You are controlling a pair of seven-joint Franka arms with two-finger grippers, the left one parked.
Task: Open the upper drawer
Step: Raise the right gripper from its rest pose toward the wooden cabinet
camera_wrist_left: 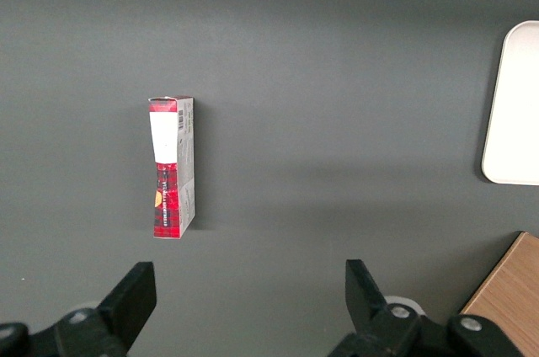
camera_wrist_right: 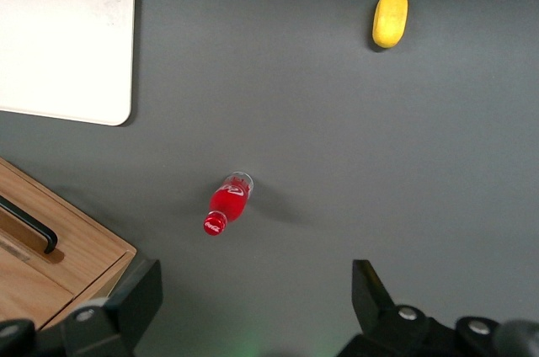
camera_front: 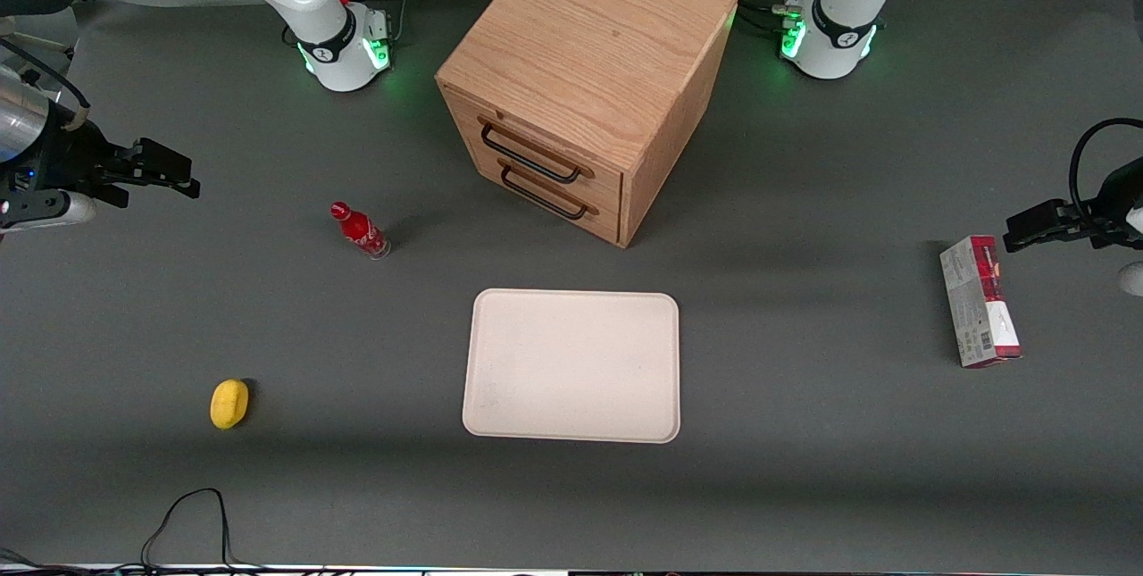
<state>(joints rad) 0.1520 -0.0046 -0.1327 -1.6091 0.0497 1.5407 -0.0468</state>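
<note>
Grey worktop: gripper [camera_front: 183,176], fingers apart at the working arm's edge, could clip the bottle [camera_front: 360,231] approaching the upper drawer [camera_front: 529,150].

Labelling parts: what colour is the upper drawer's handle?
Black, on the light oak upper drawer; clearest in the front view. The gripper hangs apart, open.

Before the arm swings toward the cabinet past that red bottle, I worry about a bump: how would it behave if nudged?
The red bottle stands upright on a narrow base, so it would probably tip easily. Its round body would likely roll afterward. The gripper, jaws open, hangs apart from it, toward the working arm's end of the table.
</note>
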